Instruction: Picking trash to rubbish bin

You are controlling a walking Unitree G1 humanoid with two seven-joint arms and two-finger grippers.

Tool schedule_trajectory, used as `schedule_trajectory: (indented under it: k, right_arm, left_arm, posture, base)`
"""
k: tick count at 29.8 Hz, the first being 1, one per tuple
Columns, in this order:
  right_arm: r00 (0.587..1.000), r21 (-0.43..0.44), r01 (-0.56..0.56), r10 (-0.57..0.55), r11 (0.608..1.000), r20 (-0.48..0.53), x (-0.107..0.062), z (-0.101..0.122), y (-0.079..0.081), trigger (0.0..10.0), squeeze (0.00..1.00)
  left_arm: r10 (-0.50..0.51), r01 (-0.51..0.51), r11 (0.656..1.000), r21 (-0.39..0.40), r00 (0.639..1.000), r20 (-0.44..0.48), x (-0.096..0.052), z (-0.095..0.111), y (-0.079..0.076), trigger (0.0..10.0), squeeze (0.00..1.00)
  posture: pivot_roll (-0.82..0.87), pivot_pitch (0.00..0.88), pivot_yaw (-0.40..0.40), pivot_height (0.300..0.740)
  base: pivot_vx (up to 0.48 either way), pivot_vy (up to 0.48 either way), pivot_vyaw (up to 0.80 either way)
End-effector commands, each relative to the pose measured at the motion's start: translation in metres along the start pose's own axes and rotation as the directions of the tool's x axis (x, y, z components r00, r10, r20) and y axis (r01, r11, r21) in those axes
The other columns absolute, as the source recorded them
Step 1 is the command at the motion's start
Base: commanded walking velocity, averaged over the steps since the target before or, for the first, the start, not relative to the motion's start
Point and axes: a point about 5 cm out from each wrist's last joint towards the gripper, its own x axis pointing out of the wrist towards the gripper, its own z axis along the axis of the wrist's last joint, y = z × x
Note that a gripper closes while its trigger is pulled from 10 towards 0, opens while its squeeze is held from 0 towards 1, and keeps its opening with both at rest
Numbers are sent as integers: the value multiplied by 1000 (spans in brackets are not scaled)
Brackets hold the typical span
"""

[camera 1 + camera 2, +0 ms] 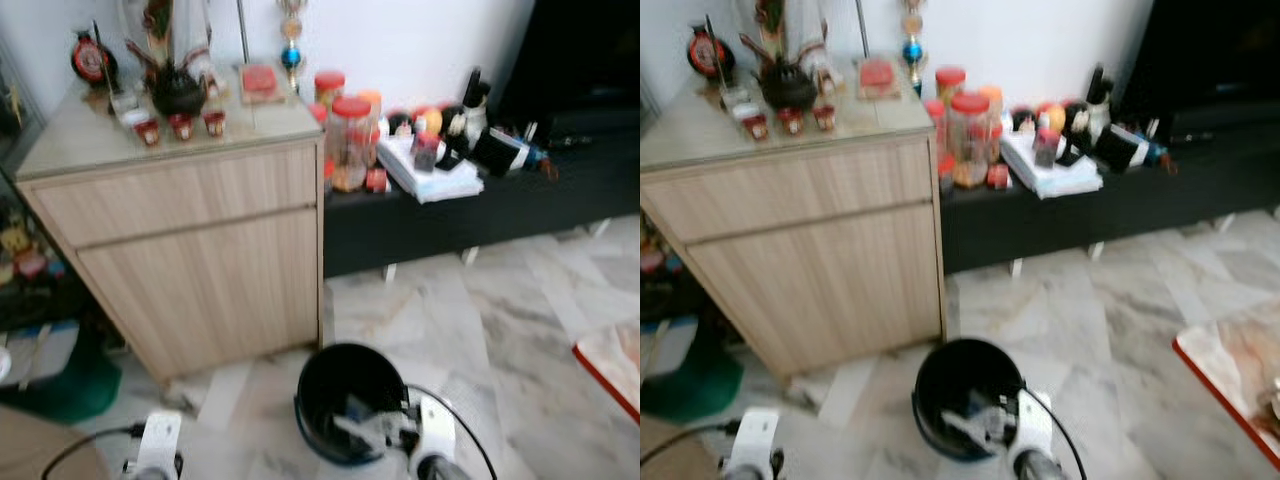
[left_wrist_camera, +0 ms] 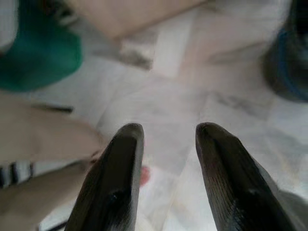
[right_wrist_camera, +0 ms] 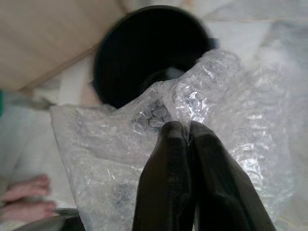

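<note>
Right end effector [image 3: 187, 137] pinches bubble wrap [image 3: 202, 96] just above black rubbish bin [image 3: 149, 48]. Left end effector [image 2: 166, 144] wide, idle. Risk: the broad sheet may drape over the rim and slide to the floor.

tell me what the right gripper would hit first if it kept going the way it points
Probably the black rubbish bin. The right gripper, shut on a sheet of bubble wrap, points toward the bin's open mouth, so it would likely enter or meet the rim, though depth is unclear.
</note>
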Motion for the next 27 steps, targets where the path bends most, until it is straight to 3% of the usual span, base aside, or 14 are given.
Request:
schedule_trajectory:
  k: [1,20,27]
  right_arm:
    - [1000,9,4,-4,1000,16,1,5,0,10000,0]
    - [1000,37,5,-6,999,19,2,8,1,10000,0]
    - [999,7,-7,6,1000,32,2,11,2,10000,0]
  left_arm:
    - [8,-8,1000,5,1000,-2,0,0,4,10000,0]
    - [15,-15,1000,-7,1000,-7,0,-2,5,10000,0]
    - [16,-16,1000,-9,1000,-6,0,-1,5,10000,0]
  posture:
    - [36,0,14,740]
    - [43,0,9,740]
    - [42,0,8,740]
  base:
    - [311,0,0]
    - [312,0,-80]
    - [313,0,0]
